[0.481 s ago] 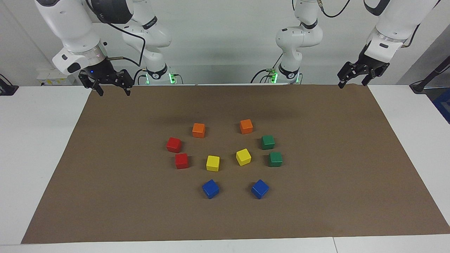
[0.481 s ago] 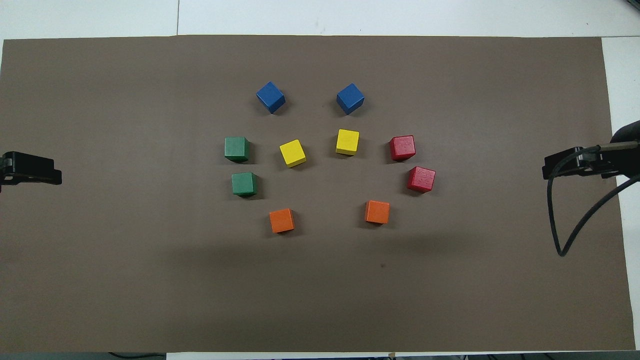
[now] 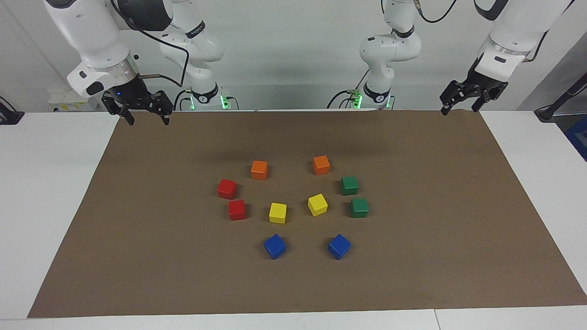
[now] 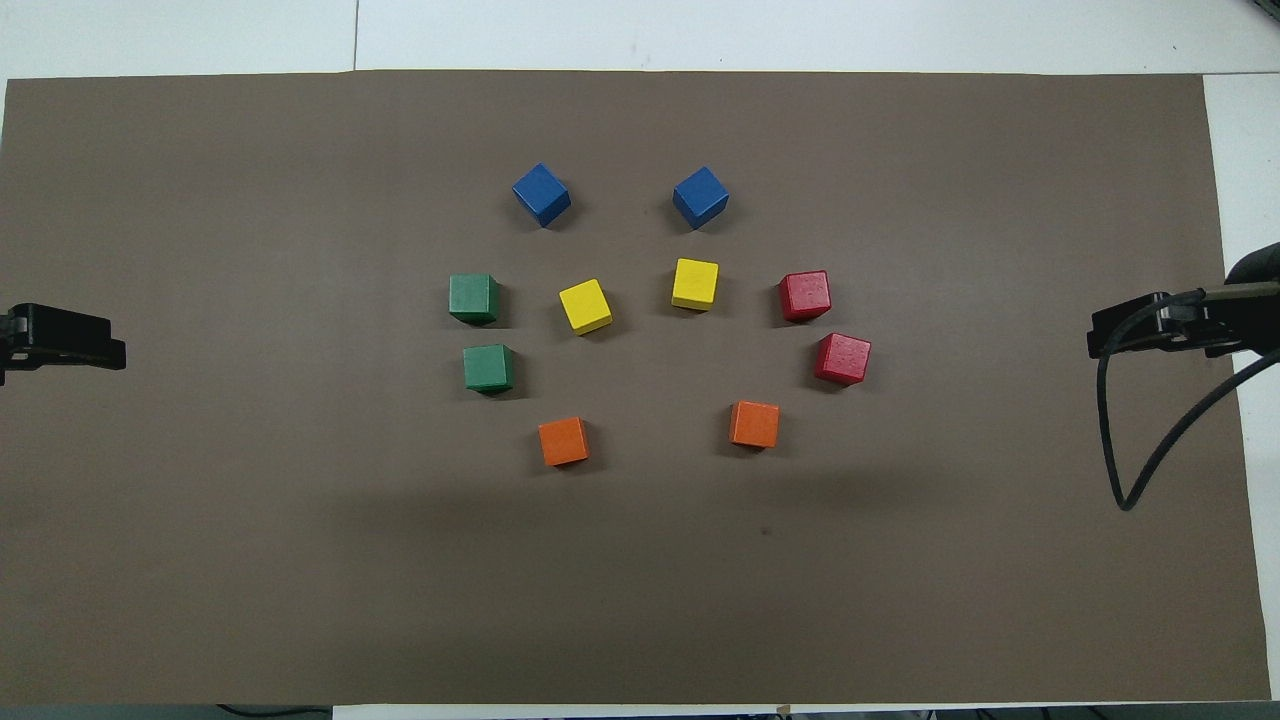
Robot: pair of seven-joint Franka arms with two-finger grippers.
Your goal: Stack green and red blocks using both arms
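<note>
We are at the start: the left gripper (image 3: 460,102) and right gripper (image 3: 143,110) hang with released jaws over the brown mat's (image 3: 137,238) side edges, while the green blocks (image 3: 359,207) and red blocks (image 3: 237,210) lie unstacked mid-surface, so next each arm must descend on one.

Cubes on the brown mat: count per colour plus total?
Small matte red cubes: 2
Green cubes: 2
Orange cubes: 2
Yellow cubes: 2
Blue cubes: 2
Total: 10
</note>
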